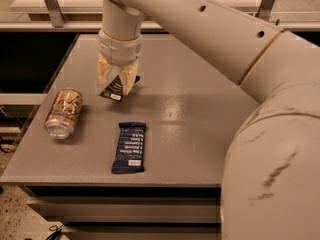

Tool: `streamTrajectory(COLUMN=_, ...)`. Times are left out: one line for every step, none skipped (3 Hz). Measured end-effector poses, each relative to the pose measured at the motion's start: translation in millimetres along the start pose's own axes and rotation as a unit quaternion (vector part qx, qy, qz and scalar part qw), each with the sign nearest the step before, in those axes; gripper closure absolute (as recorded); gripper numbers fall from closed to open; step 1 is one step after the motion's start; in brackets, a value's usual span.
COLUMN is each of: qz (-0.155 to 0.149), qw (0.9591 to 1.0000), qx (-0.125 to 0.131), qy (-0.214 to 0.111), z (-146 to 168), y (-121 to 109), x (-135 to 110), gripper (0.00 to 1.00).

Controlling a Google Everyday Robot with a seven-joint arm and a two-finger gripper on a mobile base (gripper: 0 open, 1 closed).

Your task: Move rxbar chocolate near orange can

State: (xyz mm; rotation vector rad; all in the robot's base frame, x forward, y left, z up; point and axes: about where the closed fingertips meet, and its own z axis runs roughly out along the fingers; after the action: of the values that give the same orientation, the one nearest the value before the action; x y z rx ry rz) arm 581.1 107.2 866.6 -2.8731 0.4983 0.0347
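Currently held: rxbar [113,91], pinched between the two cream fingers [103,73] of the gripper [117,83], tilted, with its white-label end lowest.
Gripper: closed on the rxbar and pointing down, beyond the can [63,112] and to its right, near it but apart.
Can: lying on its side on the table [200,114], silver top towards the front edge.
Rxbar to can: just right of the can's far end, not touching it; whether its low end meets the table I cannot tell.
Blue bar [130,147]: flat on the table, right of the can and nearer the front, apart from it.
Arm [200,19]: reaches in from the right of the can, across the top.
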Motion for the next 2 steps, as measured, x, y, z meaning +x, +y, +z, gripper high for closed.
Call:
streamTrajectory(qz=-0.055, qw=0.9984, qx=-0.008, qy=-0.012, z=7.7, y=-18.7, x=-24.0, gripper=1.0)
streamTrajectory(qz=-0.087, qw=0.9959, qx=-0.016, qy=-0.02, z=15.0, y=-31.5, x=-38.3, gripper=0.82)
